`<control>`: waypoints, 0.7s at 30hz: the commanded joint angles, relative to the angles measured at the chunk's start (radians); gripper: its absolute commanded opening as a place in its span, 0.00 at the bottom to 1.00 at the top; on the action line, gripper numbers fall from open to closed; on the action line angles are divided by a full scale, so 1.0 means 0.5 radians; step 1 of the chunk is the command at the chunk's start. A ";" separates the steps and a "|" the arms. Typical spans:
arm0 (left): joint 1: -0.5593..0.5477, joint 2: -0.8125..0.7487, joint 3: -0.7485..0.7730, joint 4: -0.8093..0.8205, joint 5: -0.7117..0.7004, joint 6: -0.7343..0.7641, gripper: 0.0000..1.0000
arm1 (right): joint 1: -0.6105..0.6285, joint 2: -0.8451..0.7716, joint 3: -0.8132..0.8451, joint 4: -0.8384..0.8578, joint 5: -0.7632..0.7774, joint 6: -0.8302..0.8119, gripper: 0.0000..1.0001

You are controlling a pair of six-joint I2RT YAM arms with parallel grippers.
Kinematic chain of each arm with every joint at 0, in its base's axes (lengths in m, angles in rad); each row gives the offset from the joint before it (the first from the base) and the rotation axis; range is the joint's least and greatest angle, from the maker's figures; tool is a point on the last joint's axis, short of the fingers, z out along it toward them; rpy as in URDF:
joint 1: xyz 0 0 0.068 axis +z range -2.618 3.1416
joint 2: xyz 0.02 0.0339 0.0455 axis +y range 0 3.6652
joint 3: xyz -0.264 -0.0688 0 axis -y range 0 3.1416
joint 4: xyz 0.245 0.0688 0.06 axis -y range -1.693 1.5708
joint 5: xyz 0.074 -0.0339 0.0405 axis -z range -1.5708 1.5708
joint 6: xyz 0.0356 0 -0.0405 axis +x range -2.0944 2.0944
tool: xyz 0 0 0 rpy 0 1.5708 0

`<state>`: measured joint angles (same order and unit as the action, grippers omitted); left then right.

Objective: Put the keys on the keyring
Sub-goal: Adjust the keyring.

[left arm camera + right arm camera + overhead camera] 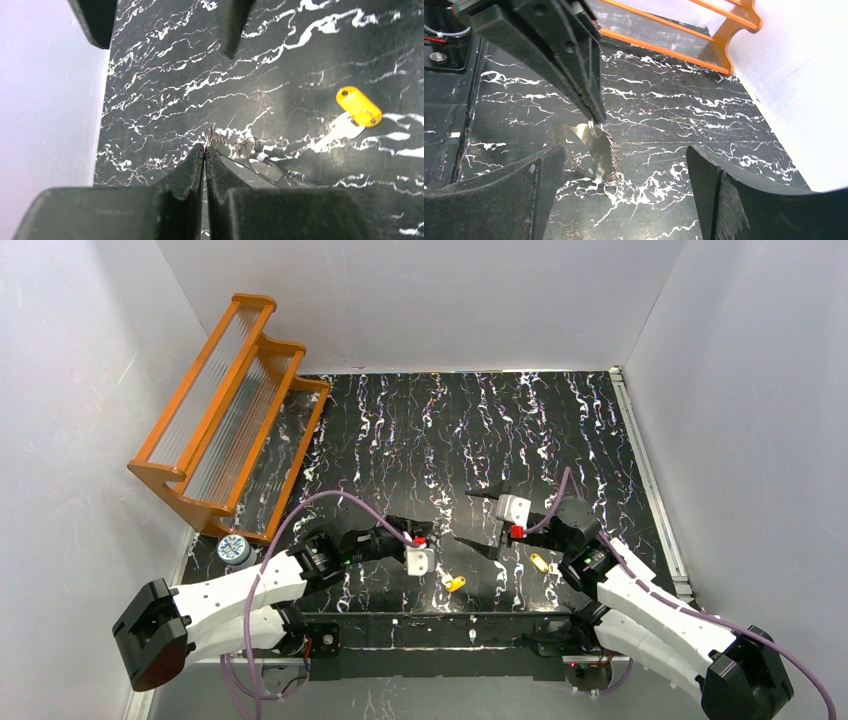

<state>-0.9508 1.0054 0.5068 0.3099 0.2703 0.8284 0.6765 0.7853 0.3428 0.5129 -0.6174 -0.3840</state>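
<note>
The keyring [599,149] is pinched by the left claw [205,148], over the middle of the black table [420,430]. The right claw [466,516] is spread wide. One yellow key [455,583] is laid by the near edge, the other key [541,563] to its right

Table [420,430]: black top with white marble veining, and a pale metal rail [650,470] along its right edge.

Far-left corner: orange stepped rack [230,420] with ribbed clear shelves, its foot on the top, tilted toward the left wall. Just beside its near end lies a small round disc [233,549] with a pale face.

Near edge, centre: first key [455,583] lies flat, yellow head and silver blade. Second key [541,563] lies near it, to the right, apart.

Keyring [600,147]: whether its lower end touches the top cannot be told.
</note>
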 commanded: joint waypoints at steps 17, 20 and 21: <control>-0.006 0.145 0.209 -0.334 -0.502 -0.754 0.00 | 0.007 0.282 0.454 -1.070 1.106 1.665 0.99; -0.006 0.174 0.226 -0.373 -0.711 -0.887 0.00 | 0.008 0.413 0.479 -1.256 0.888 1.806 0.94; -0.005 0.181 0.234 -0.399 -0.753 -0.910 0.00 | 0.006 0.454 0.477 -1.285 0.808 1.845 0.90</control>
<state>-0.9524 1.0733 0.5983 0.2028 0.0284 0.5117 0.6765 0.9520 0.5453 0.0612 -0.1123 0.3695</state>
